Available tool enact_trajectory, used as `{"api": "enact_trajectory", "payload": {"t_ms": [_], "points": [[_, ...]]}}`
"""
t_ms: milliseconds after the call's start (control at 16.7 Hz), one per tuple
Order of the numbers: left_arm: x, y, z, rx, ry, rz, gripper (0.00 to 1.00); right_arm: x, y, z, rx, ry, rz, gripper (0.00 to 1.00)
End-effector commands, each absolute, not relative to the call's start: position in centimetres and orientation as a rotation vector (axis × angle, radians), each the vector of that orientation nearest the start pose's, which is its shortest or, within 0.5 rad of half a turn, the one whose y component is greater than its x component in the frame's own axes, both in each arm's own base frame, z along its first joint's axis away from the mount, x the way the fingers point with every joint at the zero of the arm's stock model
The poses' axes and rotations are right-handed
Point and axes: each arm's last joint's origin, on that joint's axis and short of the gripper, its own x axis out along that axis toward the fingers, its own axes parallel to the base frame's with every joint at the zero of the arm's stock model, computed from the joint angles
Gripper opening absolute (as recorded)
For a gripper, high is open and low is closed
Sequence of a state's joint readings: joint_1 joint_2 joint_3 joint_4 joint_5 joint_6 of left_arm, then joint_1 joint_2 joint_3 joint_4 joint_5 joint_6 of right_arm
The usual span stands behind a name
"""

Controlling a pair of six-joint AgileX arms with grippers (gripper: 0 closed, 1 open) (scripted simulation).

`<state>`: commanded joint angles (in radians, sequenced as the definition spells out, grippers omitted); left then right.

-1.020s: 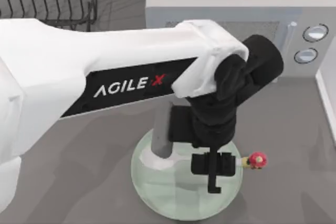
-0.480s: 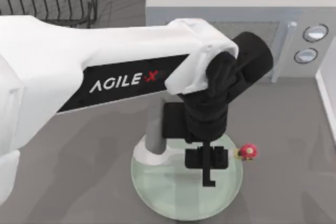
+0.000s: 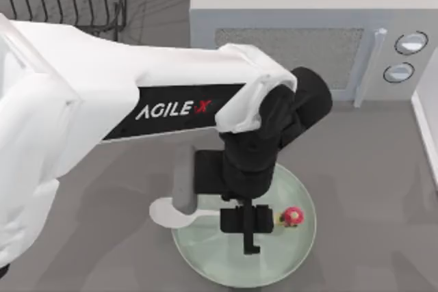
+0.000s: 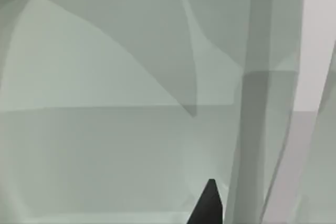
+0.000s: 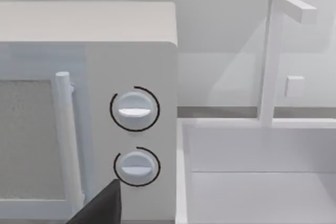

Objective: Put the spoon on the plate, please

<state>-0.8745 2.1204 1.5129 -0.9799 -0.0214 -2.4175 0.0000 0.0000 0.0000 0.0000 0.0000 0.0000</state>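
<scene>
Placement step: the left claw [image 3: 248, 232], whose grip state cannot be told, hangs over the plate [image 3: 205, 264] with the spoon [image 3: 171, 213] straddling the plate's left rim, so the next move likely calls for seating the spoon fully inside, while the right claw [image 5: 100, 208] sits parked facing the microwave [image 5: 131, 51].

A white microwave [image 5: 86, 103] is seen with its vertical door handle [image 5: 68, 145] and two round dials [image 5: 135, 109], one above the other. Beside it a white sink basin [image 5: 252, 171] with an angular faucet [image 5: 273, 56] is shown.
</scene>
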Motion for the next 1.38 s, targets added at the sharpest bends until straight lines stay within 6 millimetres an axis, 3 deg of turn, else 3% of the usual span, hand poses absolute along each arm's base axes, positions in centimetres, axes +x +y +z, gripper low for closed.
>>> {"api": "enact_trajectory", "payload": {"t_ms": [240, 1020, 1380], "points": [[25.83, -30.22, 13.52, -1.177, 1.193, 1.203, 0.00, 10.57, -0.12, 16.00, 0.000, 0.000, 0.000, 1.00], [25.83, -30.22, 13.52, -1.177, 1.193, 1.203, 0.98, 10.57, -0.12, 16.00, 0.000, 0.000, 0.000, 1.00], [25.83, -30.22, 13.52, -1.177, 1.193, 1.203, 1.00, 10.57, -0.12, 16.00, 0.000, 0.000, 0.000, 1.00]]}}
